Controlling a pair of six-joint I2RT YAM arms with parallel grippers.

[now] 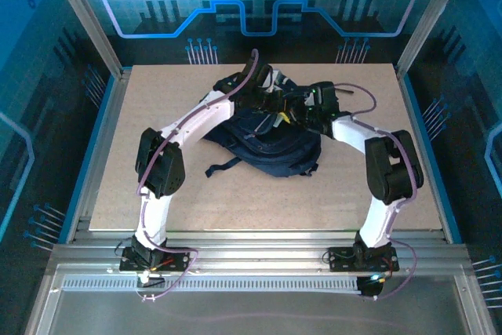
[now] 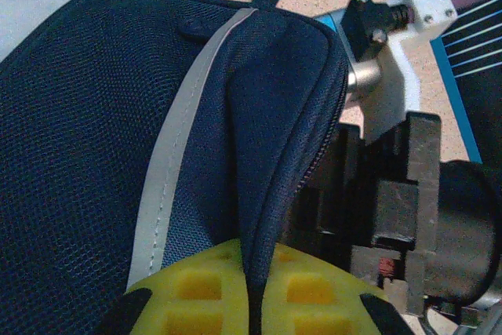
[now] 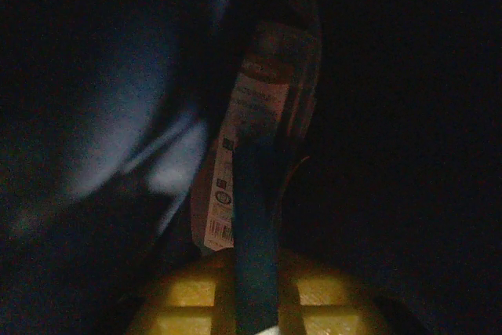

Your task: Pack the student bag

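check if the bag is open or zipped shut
Open. The left gripper pinches a zip edge of the bag; the right gripper holds a blue item in its dark inside.

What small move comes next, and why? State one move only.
Probably open the right hand and let go of the blue packaged item. That hand grips it in dark surroundings that look like the inside of the student bag, while the left hand pinches a fold of fabric by the zipper, apparently holding the mouth open. How deep the item sits is unclear.
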